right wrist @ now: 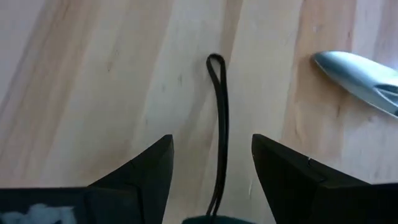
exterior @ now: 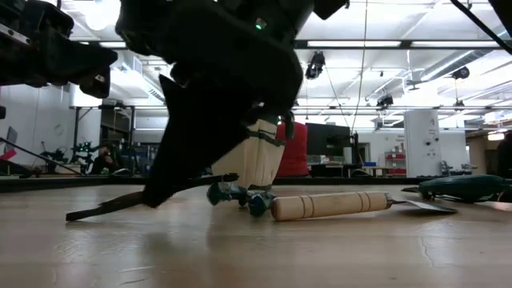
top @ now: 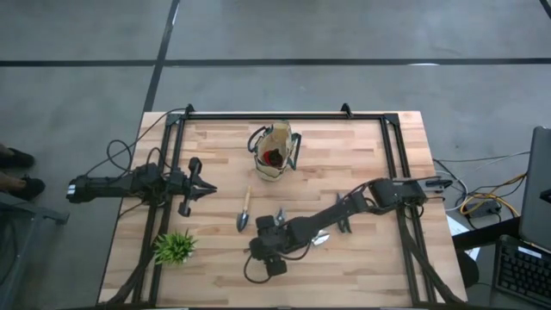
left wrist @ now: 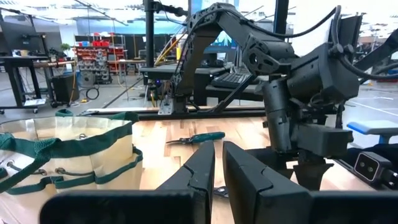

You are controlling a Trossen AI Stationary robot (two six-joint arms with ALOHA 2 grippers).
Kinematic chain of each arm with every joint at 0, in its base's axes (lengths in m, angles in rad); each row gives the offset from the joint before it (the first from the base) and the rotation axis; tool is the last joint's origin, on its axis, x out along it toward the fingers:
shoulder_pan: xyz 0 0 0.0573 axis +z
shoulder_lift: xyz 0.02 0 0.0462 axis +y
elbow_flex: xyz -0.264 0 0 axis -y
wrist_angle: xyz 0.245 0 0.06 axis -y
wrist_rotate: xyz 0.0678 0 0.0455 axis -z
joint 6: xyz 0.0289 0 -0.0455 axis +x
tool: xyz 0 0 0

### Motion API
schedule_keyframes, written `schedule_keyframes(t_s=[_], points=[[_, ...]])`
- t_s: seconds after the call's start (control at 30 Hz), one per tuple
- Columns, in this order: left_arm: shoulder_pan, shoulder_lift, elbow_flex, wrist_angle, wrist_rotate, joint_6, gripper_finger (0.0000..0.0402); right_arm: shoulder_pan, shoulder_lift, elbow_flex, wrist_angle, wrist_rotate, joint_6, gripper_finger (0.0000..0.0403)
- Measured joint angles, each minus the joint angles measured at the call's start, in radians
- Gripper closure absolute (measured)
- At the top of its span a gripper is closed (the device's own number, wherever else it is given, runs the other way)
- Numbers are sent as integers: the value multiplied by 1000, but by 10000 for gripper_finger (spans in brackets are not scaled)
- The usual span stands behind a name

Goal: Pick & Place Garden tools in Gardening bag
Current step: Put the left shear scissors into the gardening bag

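The tan gardening bag [top: 274,153] with green handles stands upright at the table's far middle, something red inside it. A wooden-handled trowel [top: 244,211] lies flat in front of it. My right gripper [right wrist: 211,146] stands open, slanting down over the table's near middle [top: 258,251]. Its fingers stand on either side of a thin black cord loop [right wrist: 217,112] that lies on the wood and runs from a dark green handle end [right wrist: 208,219]. Teal-handled pruning shears [left wrist: 194,138] lie on the table. My left gripper [left wrist: 217,171] waits shut at the left [top: 202,188].
A small leafy green plant [top: 175,247] sits at the near left corner. A black frame [top: 284,116] runs around the tabletop. A silver trowel blade [right wrist: 360,81] lies close to my right gripper. Bare wood stretches along the near edge.
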Motion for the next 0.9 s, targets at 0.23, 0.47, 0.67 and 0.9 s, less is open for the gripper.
schedule_keyframes(t_s=[0.23, 0.47, 0.67, 0.9], points=[[0, 3, 0, -11, 0, 0, 365, 0, -2, 1, 4, -5, 0, 234], [0, 3, 0, -12, 0, 0, 365, 0, -2, 0, 1, -11, -1, 286], [0, 3, 0, -12, 0, 0, 365, 0, -2, 0, -4, -11, -12, 324], [0, 3, 0, -12, 0, 0, 365, 0, -2, -8, -1, -11, -11, 345]])
